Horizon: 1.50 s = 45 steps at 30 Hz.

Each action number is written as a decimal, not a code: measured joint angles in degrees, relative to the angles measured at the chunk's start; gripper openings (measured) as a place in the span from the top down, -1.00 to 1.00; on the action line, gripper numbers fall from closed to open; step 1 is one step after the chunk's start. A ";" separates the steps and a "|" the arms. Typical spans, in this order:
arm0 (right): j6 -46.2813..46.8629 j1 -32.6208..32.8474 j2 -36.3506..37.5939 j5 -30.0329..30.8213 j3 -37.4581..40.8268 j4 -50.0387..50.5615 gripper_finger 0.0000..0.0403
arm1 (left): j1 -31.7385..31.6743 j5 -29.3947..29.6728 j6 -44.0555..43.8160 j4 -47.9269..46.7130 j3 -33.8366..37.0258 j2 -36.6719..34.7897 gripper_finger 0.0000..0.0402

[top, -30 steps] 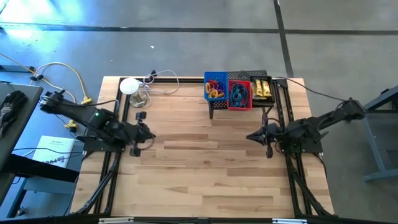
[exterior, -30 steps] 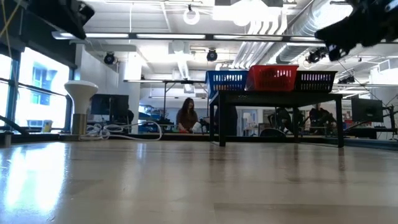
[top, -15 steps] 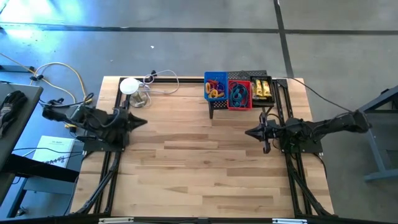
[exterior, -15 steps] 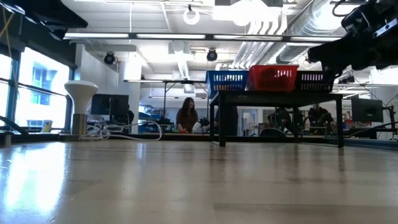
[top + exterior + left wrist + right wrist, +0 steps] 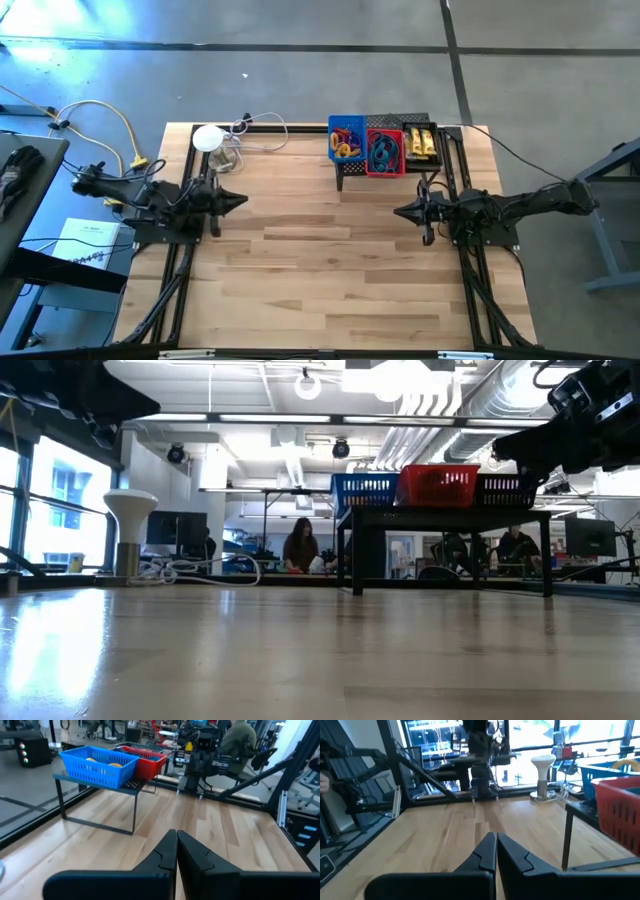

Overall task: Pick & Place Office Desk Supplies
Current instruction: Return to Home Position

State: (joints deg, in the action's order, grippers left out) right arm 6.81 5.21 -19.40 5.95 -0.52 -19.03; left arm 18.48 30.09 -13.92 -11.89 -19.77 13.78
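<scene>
Wooden planks form the counter (image 5: 320,275), and a busy workshop room shows behind it. At the far edge, toward the right corner, a black mesh shelf (image 5: 445,513) carries three bins side by side. The blue bin (image 5: 365,490) holds purple and orange rings (image 5: 347,140). The red bin (image 5: 438,485) holds blue and black loops (image 5: 382,150). The black bin (image 5: 508,490) holds yellow-and-white tubes (image 5: 421,141). The left hand (image 5: 243,200) hovers near the left edge, its two fingers (image 5: 167,855) pressed together and gripping nothing. The right hand (image 5: 397,212) hangs near the right edge, just in front of the shelf, likewise closed on nothing. A white round device (image 5: 207,137) with its cable stands by the far left corner.
</scene>
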 joint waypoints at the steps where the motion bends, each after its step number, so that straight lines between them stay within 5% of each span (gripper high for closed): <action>1: -0.23 0.00 0.69 -0.18 -0.08 0.04 0.99 | 0.04 0.00 0.07 0.73 0.38 0.00 0.99; 20: -3.04 0.02 19.16 -6.41 -0.92 18.08 0.99 | 0.07 -1.47 -0.47 2.52 0.57 -0.05 0.99; 28: -2.31 0.04 17.22 2.54 -1.09 19.19 0.99 | 0.07 -1.52 2.74 2.00 0.57 -3.43 0.99; 35: -0.81 0.04 15.87 2.50 -1.11 19.33 0.99 | 0.07 -3.45 2.65 -4.16 1.26 -8.45 0.99; 45: -0.81 0.04 15.65 2.47 -1.11 19.50 0.99 | 0.07 -16.71 8.88 3.52 11.32 -10.83 0.99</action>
State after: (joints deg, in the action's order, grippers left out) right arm 6.00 5.26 -3.75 8.43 -1.63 0.47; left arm 18.55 13.38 -5.05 -8.37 -8.45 2.95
